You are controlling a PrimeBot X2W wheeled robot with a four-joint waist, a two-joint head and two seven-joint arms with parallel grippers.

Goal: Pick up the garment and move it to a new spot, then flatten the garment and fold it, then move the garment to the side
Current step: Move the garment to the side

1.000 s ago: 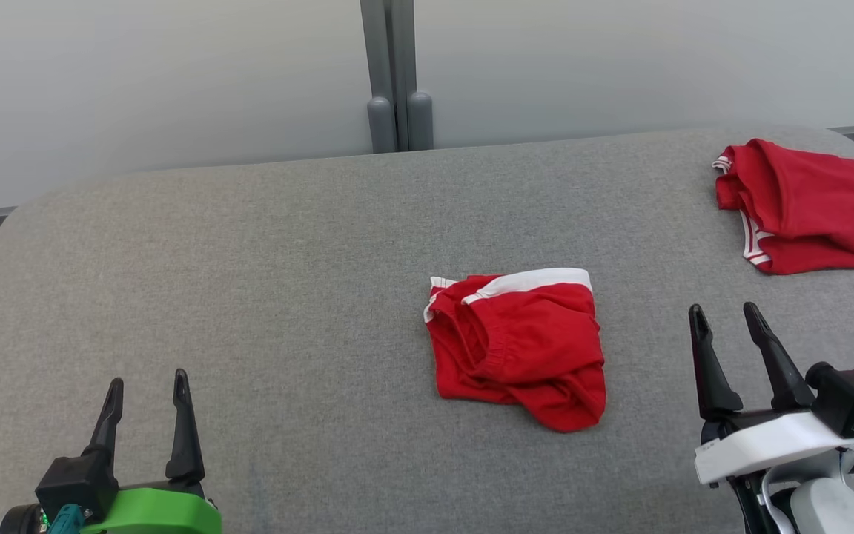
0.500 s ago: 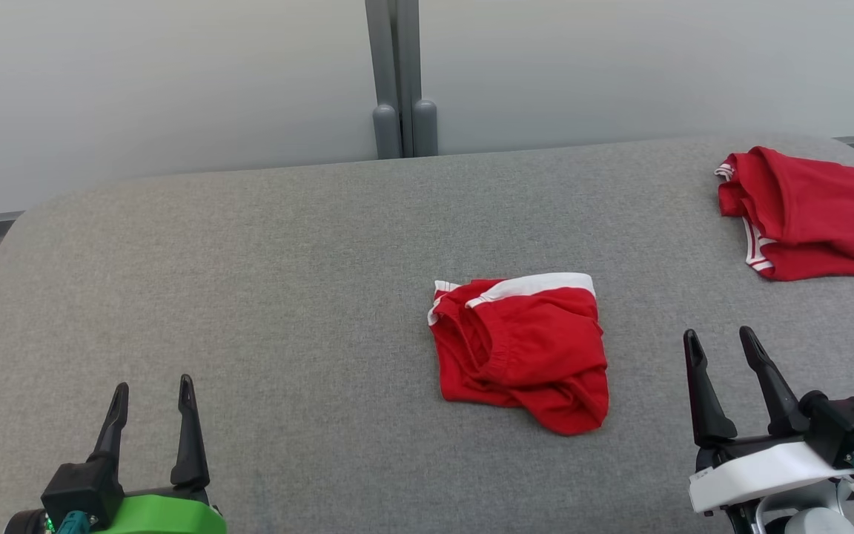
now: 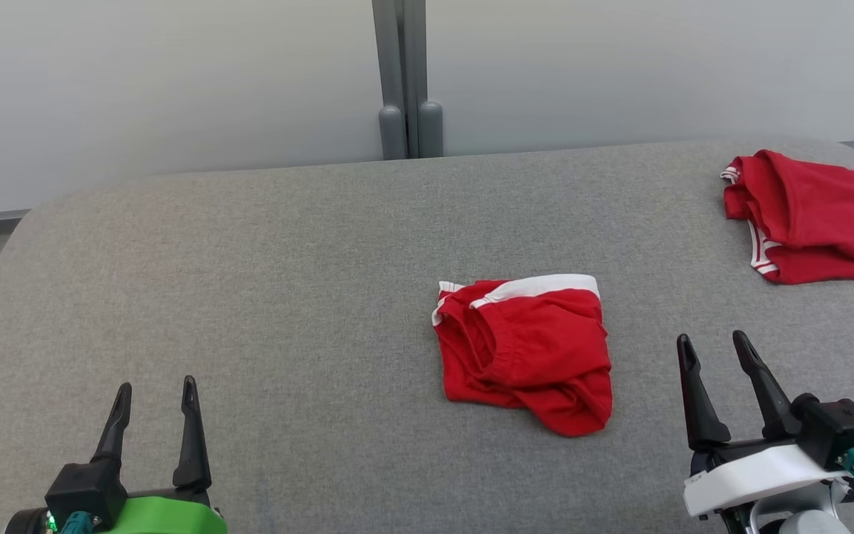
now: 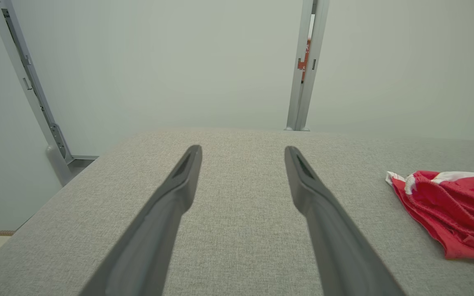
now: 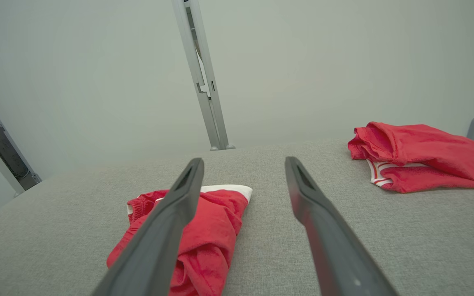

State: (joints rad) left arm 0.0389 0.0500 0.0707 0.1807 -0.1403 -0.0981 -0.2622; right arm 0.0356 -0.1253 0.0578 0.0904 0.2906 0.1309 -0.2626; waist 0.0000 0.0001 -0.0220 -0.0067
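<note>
On the gray table (image 3: 249,297), near the middle, lies the red garment (image 3: 523,352) with a white band along its far edge. It is bunched into a small, lumpy square, and nothing touches it. A second red garment (image 3: 812,219) lies far off, at the right edge of the table.

Not much has changed in the last second. The whole head view slid a little, because the robot's head moved. The clothes did not move on the table. The right gripper (image 3: 711,337) pulled back a little toward the robot. The left gripper (image 3: 156,383) stayed where it was.

What does that mean? Both arms are back and away from the cloth. That could be the pause ahead of a grab, or the rest after a fold. I cannot tell which.

Both grippers have their fingers spread wide. They hold nothing and touch nothing.
</note>
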